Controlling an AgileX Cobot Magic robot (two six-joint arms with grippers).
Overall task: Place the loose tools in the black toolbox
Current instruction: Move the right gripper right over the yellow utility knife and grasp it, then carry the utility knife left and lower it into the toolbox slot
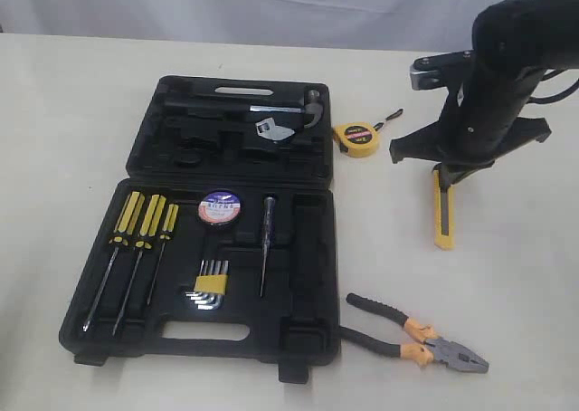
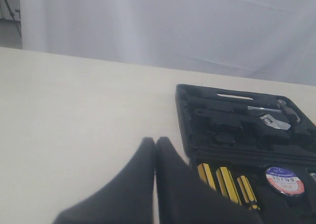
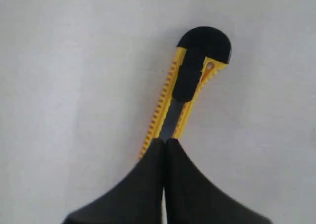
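Just under my right gripper (image 3: pixel 164 141), fingers pressed together on nothing, the yellow-and-black utility knife (image 3: pixel 190 91) lies on the table (image 3: pixel 74 61), one end hidden beneath the tips. My left gripper (image 2: pixel 155 141), likewise closed and empty, hangs near the black toolbox (image 2: pixel 183 120).

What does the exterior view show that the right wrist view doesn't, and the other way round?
Only the exterior view: the large flat black moulded-plastic toolbox lying open, the round yellow tape measure and the grey pliers with black-orange handles. Only the right wrist view: the right gripper close up, its black tips pressed together. Both: the long yellow-and-black utility knife lying on the pale table.
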